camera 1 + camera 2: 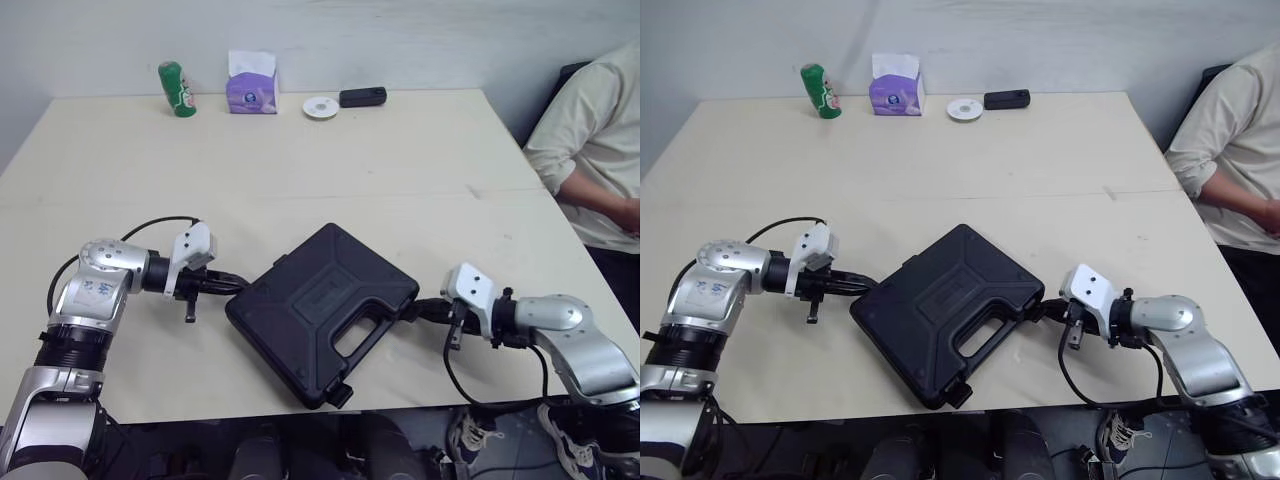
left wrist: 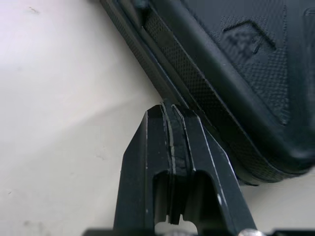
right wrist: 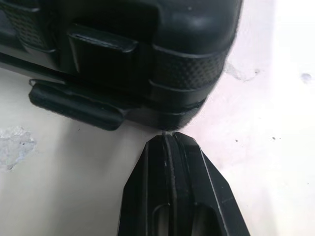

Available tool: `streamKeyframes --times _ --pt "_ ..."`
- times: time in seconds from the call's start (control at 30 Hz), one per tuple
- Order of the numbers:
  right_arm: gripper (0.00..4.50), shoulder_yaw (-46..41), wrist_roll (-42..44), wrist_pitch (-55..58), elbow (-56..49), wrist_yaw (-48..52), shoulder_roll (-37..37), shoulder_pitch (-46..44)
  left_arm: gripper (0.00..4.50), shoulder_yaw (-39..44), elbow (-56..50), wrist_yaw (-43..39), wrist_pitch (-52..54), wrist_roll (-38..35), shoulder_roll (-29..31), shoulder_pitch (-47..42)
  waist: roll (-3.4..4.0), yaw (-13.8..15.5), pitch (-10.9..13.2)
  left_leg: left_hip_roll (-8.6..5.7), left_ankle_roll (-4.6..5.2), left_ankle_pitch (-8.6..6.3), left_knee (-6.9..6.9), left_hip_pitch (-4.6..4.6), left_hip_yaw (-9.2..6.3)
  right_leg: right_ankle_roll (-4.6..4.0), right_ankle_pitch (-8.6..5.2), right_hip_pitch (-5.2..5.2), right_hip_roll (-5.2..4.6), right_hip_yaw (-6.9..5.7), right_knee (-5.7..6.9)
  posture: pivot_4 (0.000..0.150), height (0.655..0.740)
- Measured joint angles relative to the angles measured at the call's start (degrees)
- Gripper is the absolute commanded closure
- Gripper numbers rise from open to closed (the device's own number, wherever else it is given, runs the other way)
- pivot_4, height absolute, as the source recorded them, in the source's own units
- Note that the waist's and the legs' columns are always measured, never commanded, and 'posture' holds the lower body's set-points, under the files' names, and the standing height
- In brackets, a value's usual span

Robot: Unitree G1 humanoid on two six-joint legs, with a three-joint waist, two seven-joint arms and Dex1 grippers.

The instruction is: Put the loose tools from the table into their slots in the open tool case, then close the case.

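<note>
Case [image 1: 320, 305] lies flat, lid down, at the near middle of the counter [image 1: 400, 170], set between the two tools.
Left tool [image 2: 173, 105]: fingers clenched together, nothing held, tips touching the seam on the case's left edge. Right tool [image 3: 167, 137]: fingers likewise pressed together and empty, tips against the case's right corner, just beside a latch [image 3: 78, 105]. Handle cut-out faces near right. Far edge of counter, well apart from the case: green can [image 1: 177, 88], tissue box [image 1: 251, 88], white disc [image 1: 320, 107], small black device [image 1: 362, 97]. A person [image 1: 600, 130] sits at the far right.
</note>
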Motion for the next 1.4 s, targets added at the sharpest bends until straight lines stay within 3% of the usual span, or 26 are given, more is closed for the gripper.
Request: streamKeyframes --times 0.1,0.37,0.5,0.63,1.07,1.4 --pt "4.47 -2.76 1.23 2.61 -3.64 0.02 -2.12 3.83 4.5 0.41 -2.2 -0.16 3.28 -2.24 -0.68 -4.47 0.0 0.51 0.0 -0.03 0.04 -0.01 0.01 -0.04 -0.02 0.07 0.04 0.0 -0.01 0.0 -0.04 0.15 0.7252" --pt "4.47 -5.59 6.37 10.45 -15.48 -1.76 -2.79 10.89 4.5 -8.64 -4.09 4.75 2.9 -1.73 -18.98 -14.46 0.02 0.99 -0.01 -0.12 0.14 0.01 0.1 -0.05 0.06 0.2 0.1 0.03 0.03 0.12 -0.06 0.15 0.7252" --pt "4.47 -5.7 7.88 12.81 -17.52 -5.04 -1.12 9.67 4.5 -15.51 2.55 6.74 -3.33 3.13 -27.11 -18.31 0.02 0.71 -0.02 -0.09 0.1 0.04 0.1 -0.01 0.05 0.17 0.09 0.02 0.08 0.13 -0.05 0.15 0.7252" --pt "4.47 -5.53 8.18 13.87 -19.18 -7.12 -0.61 9.17 4.5 -19.43 9.79 8.09 -9.18 7.63 -30.82 -19.61 0.02 0.77 -0.01 -0.08 0.11 0.03 0.1 -0.04 -0.01 0.17 0.09 0.02 0.07 0.1 -0.08 0.15 0.7252" --pt "4.47 -5.34 10.23 17.29 -21.22 -9.83 0.28 6.95 4.5 -24.29 12.08 5.92 -24.52 15.1 -29.79 -21.78 -0.11 0.87 -0.48 -0.04 0.27 -0.06 0.1 0.08 -0.01 0.16 0.08 0.14 0.06 0.12 -0.1 0.15 0.7252" --pt "4.47 -2.72 9.81 18.39 -20.85 -10.61 1.06 4.1 4.5 -24.34 13.75 6.68 -25.27 15.62 -30.31 -21.91 -0.53 -0.27 -0.99 0.0 0.48 -0.17 0.08 0.14 -0.03 0.11 0.06 0.16 0.07 0.13 -0.05 0.15 0.7252"
